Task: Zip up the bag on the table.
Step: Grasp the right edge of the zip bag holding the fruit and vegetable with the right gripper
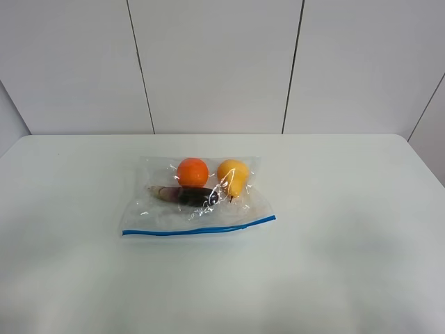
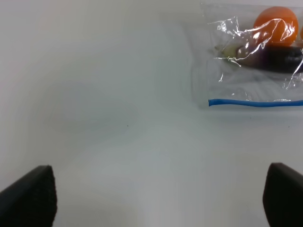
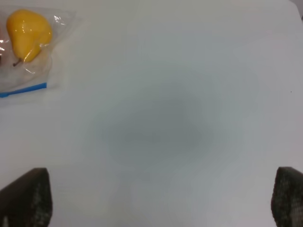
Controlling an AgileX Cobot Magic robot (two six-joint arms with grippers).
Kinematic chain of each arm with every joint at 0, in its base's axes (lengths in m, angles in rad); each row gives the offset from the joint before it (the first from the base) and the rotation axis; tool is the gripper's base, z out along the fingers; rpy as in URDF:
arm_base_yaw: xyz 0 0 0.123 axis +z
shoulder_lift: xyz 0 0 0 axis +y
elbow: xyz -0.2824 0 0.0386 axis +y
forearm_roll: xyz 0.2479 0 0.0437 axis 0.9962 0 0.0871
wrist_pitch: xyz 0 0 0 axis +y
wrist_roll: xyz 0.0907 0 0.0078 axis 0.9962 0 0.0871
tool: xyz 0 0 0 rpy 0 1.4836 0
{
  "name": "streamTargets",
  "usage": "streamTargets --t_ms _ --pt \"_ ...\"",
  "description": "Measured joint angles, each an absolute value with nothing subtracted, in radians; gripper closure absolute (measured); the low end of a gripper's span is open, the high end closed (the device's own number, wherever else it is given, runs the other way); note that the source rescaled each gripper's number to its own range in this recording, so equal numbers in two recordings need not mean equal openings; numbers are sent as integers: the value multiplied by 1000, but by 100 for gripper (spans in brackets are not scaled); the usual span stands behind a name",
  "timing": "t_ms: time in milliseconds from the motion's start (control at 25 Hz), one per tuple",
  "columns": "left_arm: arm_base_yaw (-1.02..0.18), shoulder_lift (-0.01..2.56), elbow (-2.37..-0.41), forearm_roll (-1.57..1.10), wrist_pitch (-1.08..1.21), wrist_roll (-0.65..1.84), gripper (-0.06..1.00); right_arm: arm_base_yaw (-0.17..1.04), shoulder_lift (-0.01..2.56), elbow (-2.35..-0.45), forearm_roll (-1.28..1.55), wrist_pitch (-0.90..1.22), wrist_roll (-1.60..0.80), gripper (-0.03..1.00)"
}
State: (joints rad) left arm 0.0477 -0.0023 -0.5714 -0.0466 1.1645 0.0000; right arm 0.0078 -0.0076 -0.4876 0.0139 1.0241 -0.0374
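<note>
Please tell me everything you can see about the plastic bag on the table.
The bag is clear, crinkly plastic with a blue zipper strip along its near edge. It lies near the middle of the white table. Inside, toward the far side, are an orange, a yellow pear and a dark purple item in front of them. Only the table touches it. Whether the zipper is closed cannot be told.

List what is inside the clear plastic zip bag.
Inside the clear crinkly plastic zip bag: a round orange, a yellow pear and a dark purple elongated item. Creases and glare blur what that item is.
</note>
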Motion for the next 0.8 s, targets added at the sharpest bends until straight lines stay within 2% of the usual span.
streamTargets --t_ms 560,800 --pt "48 -2 -571 -47 1165 0 -6 8 -6 -492 14 1021 -37 -3" --pt "48 -2 -571 -47 1165 0 -6 8 198 -609 14 902 -37 -3"
